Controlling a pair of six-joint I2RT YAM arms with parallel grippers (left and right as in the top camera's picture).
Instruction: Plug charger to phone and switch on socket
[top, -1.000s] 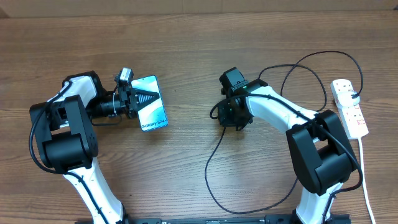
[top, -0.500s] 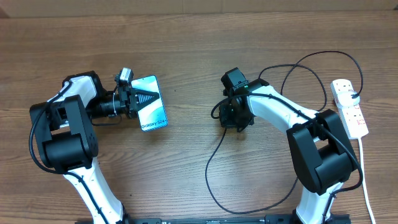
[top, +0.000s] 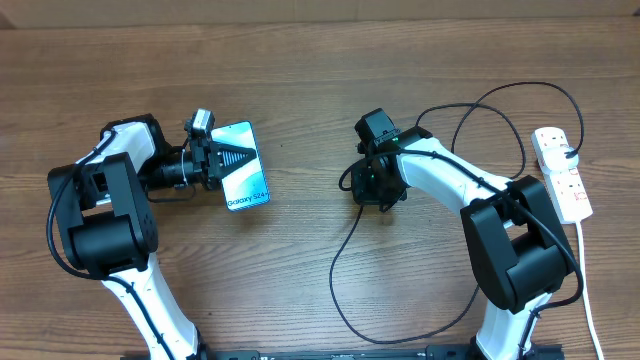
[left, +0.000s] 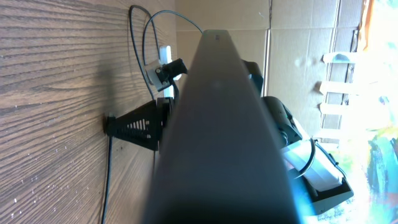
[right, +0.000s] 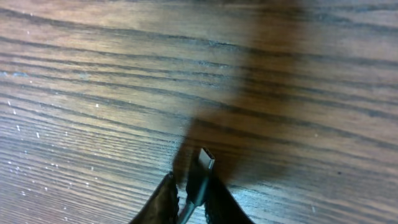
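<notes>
- My left gripper (top: 230, 158): jaws clamped on the phone (top: 248, 182), gripping it from one long side. One black finger lies across the lit screen, and the rest of the phone sticks out past my fingertips.
- Phone, overhead: screen up, light blue, with lettering near one short end.
- Phone, left wrist view: only a dark edge-on bar running out from my jaws, with the screen turned from view. It is lifted, not lying flat.
- My right gripper (right: 186, 190): jaws pinched on the charger (right: 200, 173) just behind its connector. The small metal tip pokes out beyond my fingertips, close over the table (right: 93, 74). I cannot tell whether it touches.
- Overhead hides that tip under my right wrist. It shows instead the black cable trailing from below the jaws in one long loop, with another loop behind them.
- Left wrist view: my right gripper from the side, a black finger pointing at the tabletop and the cable running away from it.
- Socket (top: 562, 180): clear overhead, well away from both sets of jaws, beyond my right arm. Its switches are too small to read.
- Phone and right jaws: well apart.
</notes>
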